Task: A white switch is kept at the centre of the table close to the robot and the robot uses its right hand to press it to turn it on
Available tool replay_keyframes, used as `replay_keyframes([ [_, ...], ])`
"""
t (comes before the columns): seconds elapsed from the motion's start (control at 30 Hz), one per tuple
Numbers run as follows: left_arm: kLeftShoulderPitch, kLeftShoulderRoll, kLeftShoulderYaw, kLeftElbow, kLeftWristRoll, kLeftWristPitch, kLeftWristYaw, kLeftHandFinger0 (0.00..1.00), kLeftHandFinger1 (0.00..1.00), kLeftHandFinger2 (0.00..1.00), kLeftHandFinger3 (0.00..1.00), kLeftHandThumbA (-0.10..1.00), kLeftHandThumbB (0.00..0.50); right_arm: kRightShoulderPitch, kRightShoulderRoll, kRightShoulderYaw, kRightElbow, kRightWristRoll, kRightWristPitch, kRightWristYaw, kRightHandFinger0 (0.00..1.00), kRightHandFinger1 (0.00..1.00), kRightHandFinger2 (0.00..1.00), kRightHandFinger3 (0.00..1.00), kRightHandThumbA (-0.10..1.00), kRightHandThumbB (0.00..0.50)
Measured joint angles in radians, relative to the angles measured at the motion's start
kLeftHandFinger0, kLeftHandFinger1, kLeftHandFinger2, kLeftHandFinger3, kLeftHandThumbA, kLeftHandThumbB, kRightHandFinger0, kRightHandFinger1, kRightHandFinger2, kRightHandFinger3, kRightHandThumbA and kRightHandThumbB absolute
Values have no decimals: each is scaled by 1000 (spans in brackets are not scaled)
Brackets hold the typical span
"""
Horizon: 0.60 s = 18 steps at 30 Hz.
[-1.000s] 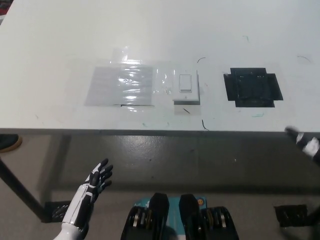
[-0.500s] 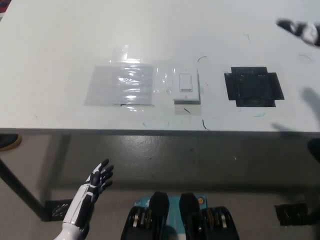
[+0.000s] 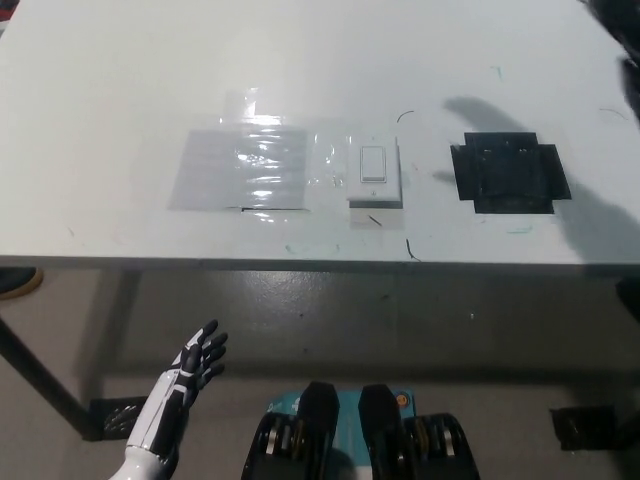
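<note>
The white switch [image 3: 373, 173] sits flat on the white table [image 3: 120, 80], roughly centre and close to the near edge. It's a rectangular plate with a small upright rocker in the middle, and nothing is touching it. Just to its left, running right up to it, is a patch of shiny, crinkly clear tape or plastic film [image 3: 245, 168] stuck down flat. Well off to the right is a black square patch [image 3: 510, 173] with notched corners, matte looking, also flat on the top.

Plenty of bare tabletop on the far side and off to the left. The near edge runs straight across, with dark floor below it.

The left hand [image 3: 195, 362] hangs below the table edge at lower left, fingers spread and holding nothing. The right hand [image 3: 625, 45] is only a dark blur at the top right corner, so can't tell what its fingers are doing.
</note>
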Motion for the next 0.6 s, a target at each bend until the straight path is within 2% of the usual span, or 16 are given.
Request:
replay_keyframes([
  [0.2, -7, 2, 0, 0, 1, -1, 0, 1000, 1000, 1000, 1000, 1000, 136, -138, 70, 149, 270, -47, 15, 80, 1000, 1000, 1000, 1000, 1000, 265],
  [0.33, -18, 4, -1, 0, 1, -3, 0, 1000, 1000, 1000, 1000, 1000, 108, -220, 114, 256, 405, -104, 6, 143, 1000, 1000, 1000, 1000, 1000, 314],
  [0.37, -20, 5, -1, -1, 1, -3, 0, 1000, 1000, 1000, 1000, 1000, 115, -236, 123, 275, 425, -115, 5, 159, 1000, 1000, 1000, 1000, 1000, 301],
  [0.4, -21, 5, -1, -2, 1, -3, 0, 1000, 1000, 1000, 1000, 1000, 117, -245, 128, 283, 438, -122, 5, 171, 1000, 1000, 1000, 1000, 1000, 333],
  [0.5, -20, 5, -3, -5, 1, -2, 0, 1000, 1000, 1000, 1000, 1000, 155, -274, 152, 303, 491, -139, 5, 217, 1000, 1000, 1000, 1000, 1000, 334],
  [0.6, -20, 6, -3, -5, 3, -2, 0, 1000, 1000, 1000, 1000, 1000, 155, -281, 162, 303, 525, -150, 7, 261, 1000, 1000, 1000, 1000, 1000, 304],
])
